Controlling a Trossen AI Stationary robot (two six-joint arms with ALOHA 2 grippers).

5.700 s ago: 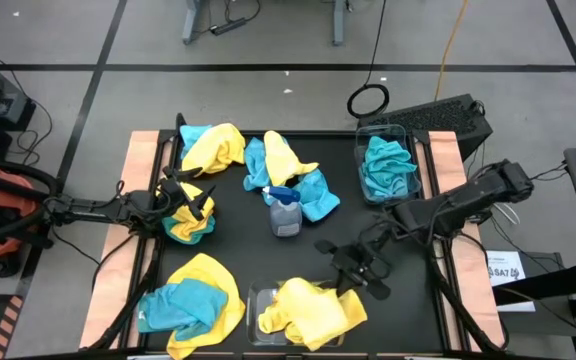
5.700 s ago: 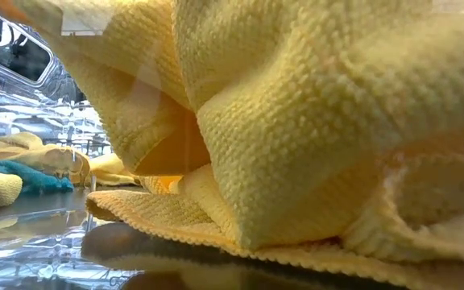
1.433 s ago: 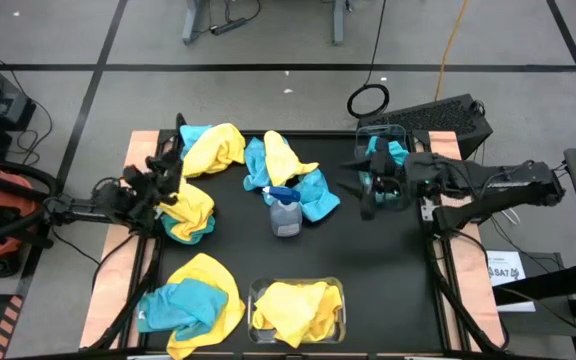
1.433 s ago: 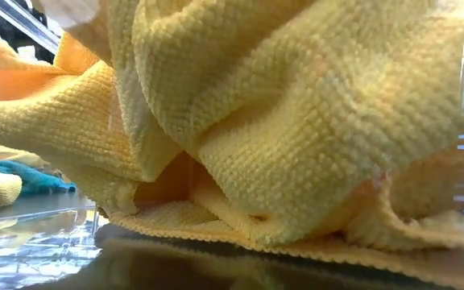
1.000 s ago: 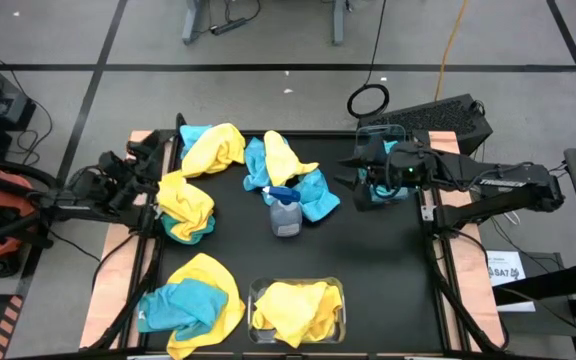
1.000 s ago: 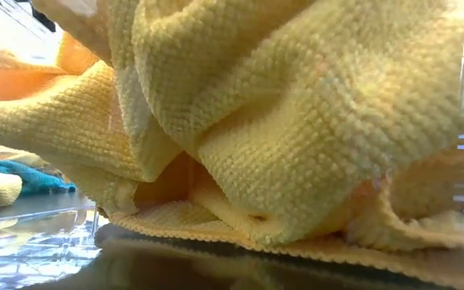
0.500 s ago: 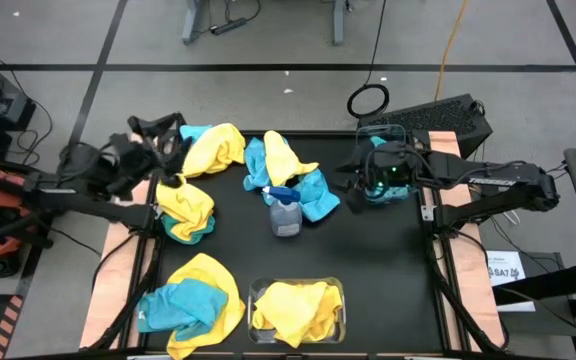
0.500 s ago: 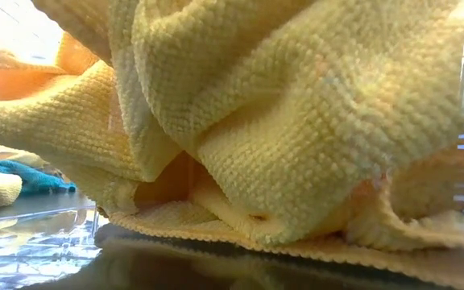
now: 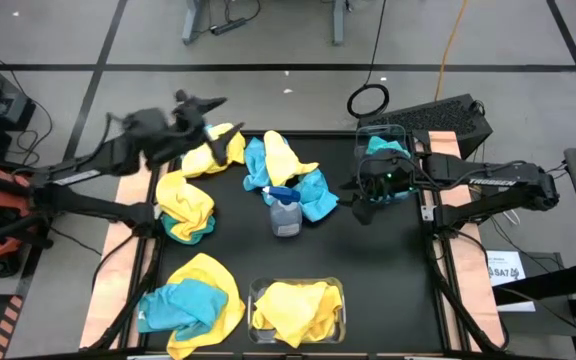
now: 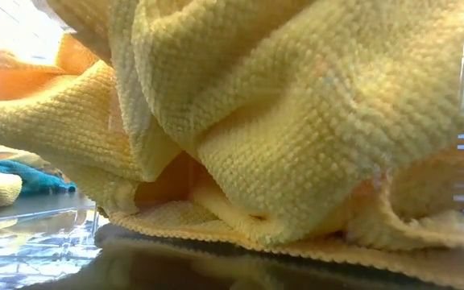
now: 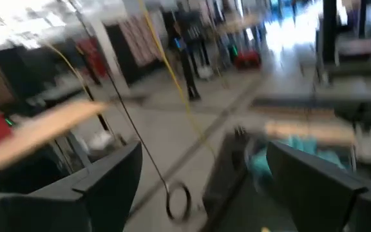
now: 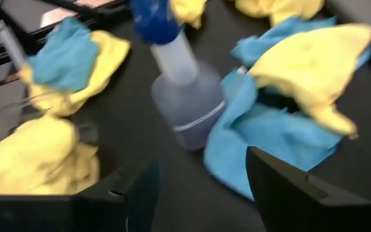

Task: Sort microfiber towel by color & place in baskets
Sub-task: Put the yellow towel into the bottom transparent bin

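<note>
Yellow and teal microfiber towels lie in heaps on the black table: at the far left [image 9: 213, 150], at the left [image 9: 186, 205], in the middle [image 9: 283, 160] and at the near left [image 9: 193, 295]. The near basket [image 9: 255, 300] holds yellow towels [image 10: 280, 121]. The far right basket [image 9: 398, 128] holds teal towels [image 9: 386, 147]. My left gripper [image 9: 203, 112] hangs open and empty, raised over the far-left heap. My right gripper [image 9: 358, 198] stands open and empty at the far right basket's left side, facing the middle heap [image 12: 288, 109].
A clear spray bottle [image 9: 286, 212] with a blue trigger stands in the table's middle, right of it the teal towel of the middle heap. Wooden strips [image 9: 128, 260] run along the table's left and right sides. A thick black box-like case lies beyond the far right corner.
My left gripper has risen from beside the yellow towel at the table's left and swung toward the far edge and the right, turning as it went; it now hangs over the far-left heap. It has stayed open and empty. The towels have not moved.
</note>
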